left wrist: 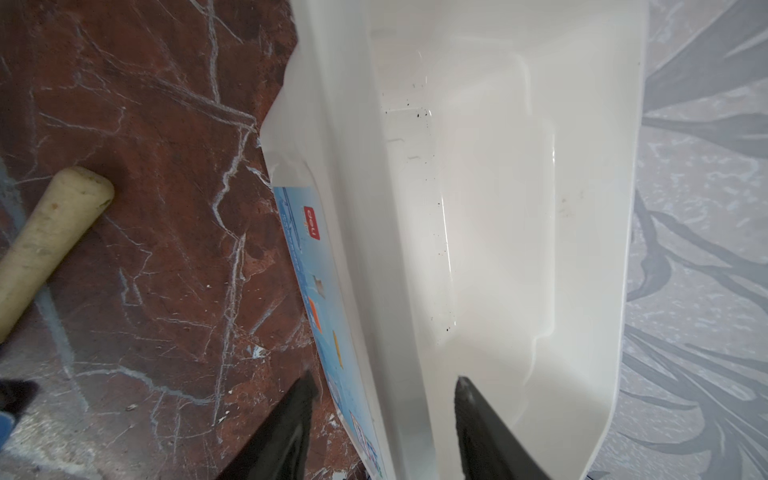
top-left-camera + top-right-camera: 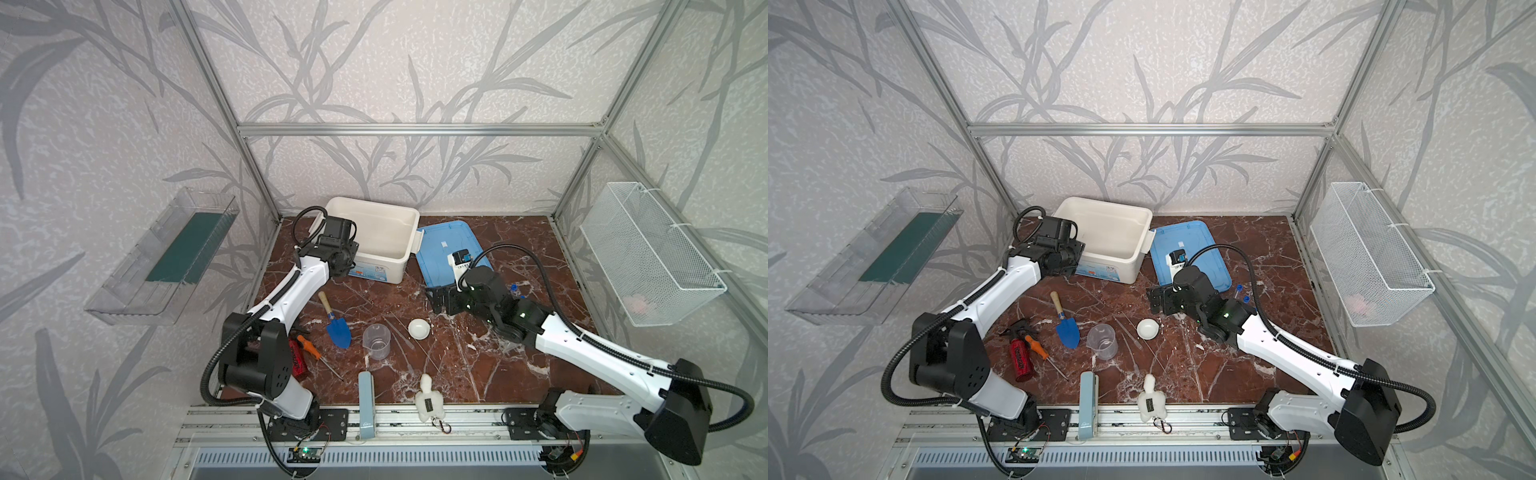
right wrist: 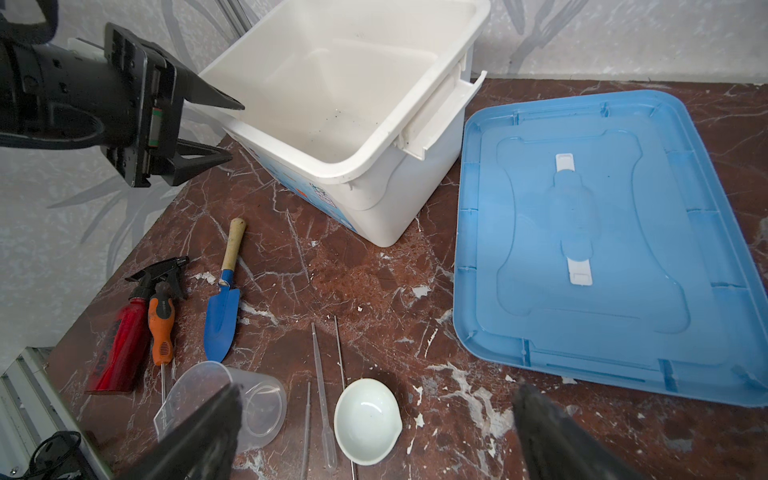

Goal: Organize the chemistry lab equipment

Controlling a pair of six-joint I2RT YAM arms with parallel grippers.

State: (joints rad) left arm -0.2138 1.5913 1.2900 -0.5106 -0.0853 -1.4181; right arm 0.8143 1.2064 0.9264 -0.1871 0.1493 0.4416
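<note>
And the left claw sat half-open astride the smooth white plastic bin's front wall, gripping nothing. The right claw gaped wide, empty, over the glossy round dish. The clear beaker and thin rods lay mid-frame on the veined marble table, with the blue trowel crowding their left.

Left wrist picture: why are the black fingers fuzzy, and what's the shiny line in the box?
Left wrist view: the fingers sit right by the lens, so they blur; the shiny line is light glaring off the glossy box.
</note>
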